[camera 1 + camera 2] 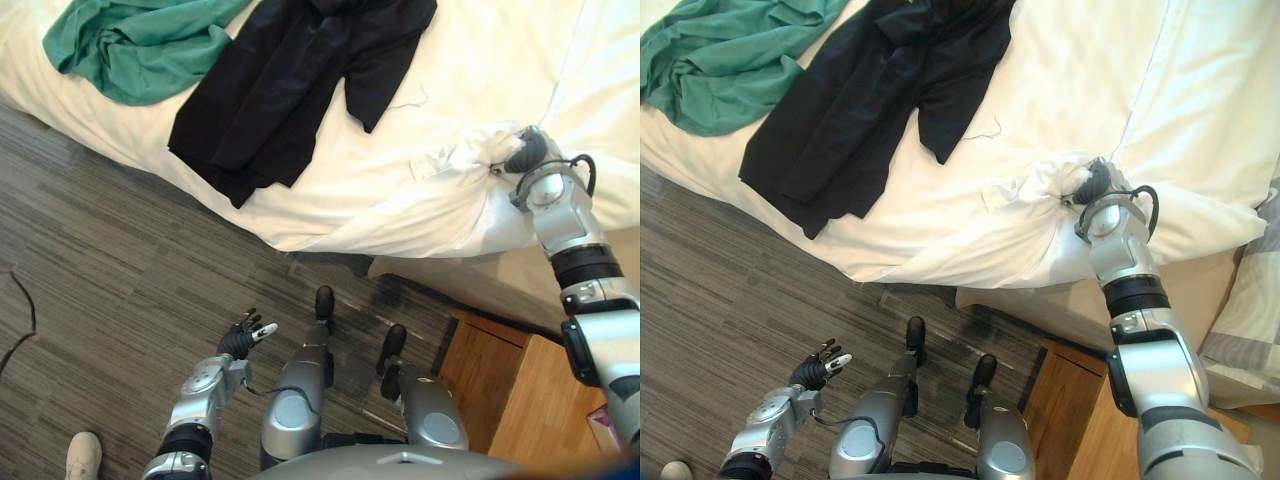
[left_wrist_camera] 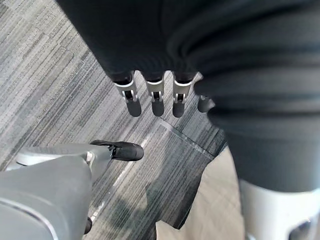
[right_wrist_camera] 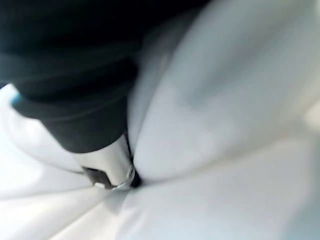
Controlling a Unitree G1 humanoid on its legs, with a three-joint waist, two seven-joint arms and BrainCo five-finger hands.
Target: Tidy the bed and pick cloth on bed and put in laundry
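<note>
Smoothing duvet (image 1: 440, 200): pull low & even, w/o dragging black cloth (image 1: 290, 90) or green cloth (image 1: 140, 45), the 2 lying on bed (image 1: 480, 60). R hand (image 1: 522, 152) buried in bunched duvet, gripping it; L hand (image 1: 243, 338) slack, empty.

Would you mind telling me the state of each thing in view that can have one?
green garment, crumpled on the bed.
black garment, spread out, one end reaching the bed's edge.
white duvet, bunched up at the right hand.
right hand, shut on the white duvet.
left hand, open and empty above the floor.
</note>
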